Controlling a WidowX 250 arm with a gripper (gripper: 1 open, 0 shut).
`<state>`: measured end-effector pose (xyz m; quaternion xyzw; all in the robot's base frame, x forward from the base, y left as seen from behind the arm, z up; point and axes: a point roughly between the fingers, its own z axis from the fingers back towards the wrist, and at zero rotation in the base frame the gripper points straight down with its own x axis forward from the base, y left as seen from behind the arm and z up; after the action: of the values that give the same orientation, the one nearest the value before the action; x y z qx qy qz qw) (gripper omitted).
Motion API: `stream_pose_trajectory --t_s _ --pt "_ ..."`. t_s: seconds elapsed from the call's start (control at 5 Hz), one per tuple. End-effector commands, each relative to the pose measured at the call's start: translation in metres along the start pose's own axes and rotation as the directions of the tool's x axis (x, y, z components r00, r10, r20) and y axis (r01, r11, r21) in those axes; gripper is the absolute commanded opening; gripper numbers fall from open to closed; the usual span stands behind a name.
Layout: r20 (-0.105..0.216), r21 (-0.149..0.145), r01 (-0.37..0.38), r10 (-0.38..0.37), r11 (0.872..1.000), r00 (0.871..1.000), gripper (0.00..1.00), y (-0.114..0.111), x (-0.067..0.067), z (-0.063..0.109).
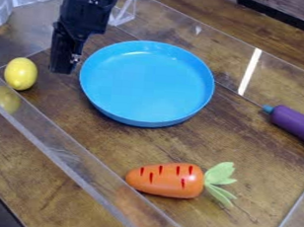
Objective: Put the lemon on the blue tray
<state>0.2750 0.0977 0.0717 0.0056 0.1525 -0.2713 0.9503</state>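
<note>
Legible texts, labels, brands, numbers or signs: none. Dark marks on the orange carrot (pixel 167 179), near side of the scene: short plain strokes, apparently decorative, though the coarse view leaves their nature uncertain; no letter or numeral readable.

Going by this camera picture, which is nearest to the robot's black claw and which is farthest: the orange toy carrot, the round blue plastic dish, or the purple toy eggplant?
1. Round blue plastic dish: right beside the black claw.
2. Orange toy carrot with green leaves: in front, beyond the dish's lower edge.
3. Purple toy eggplant: farthest, at the picture's right edge.
</note>
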Motion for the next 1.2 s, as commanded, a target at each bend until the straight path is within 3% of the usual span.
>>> stream_pose_trajectory --t_s 0.0,0.6,0.8,1.0 --pt "0.035 0.055 0.013 -0.015 0.998 0.999 0.0 0.004 0.004 0.021" --pt "0.025 0.058 0.027 -0.028 0.998 0.999 0.0 0.007 0.002 0.026" --pt "0.032 0.056 0.019 -0.021 0.998 0.999 1.0 0.01 -0.005 0.024" --pt "0.038 0.055 0.014 -0.016 0.998 0.999 1.0 0.014 -0.013 0.022"
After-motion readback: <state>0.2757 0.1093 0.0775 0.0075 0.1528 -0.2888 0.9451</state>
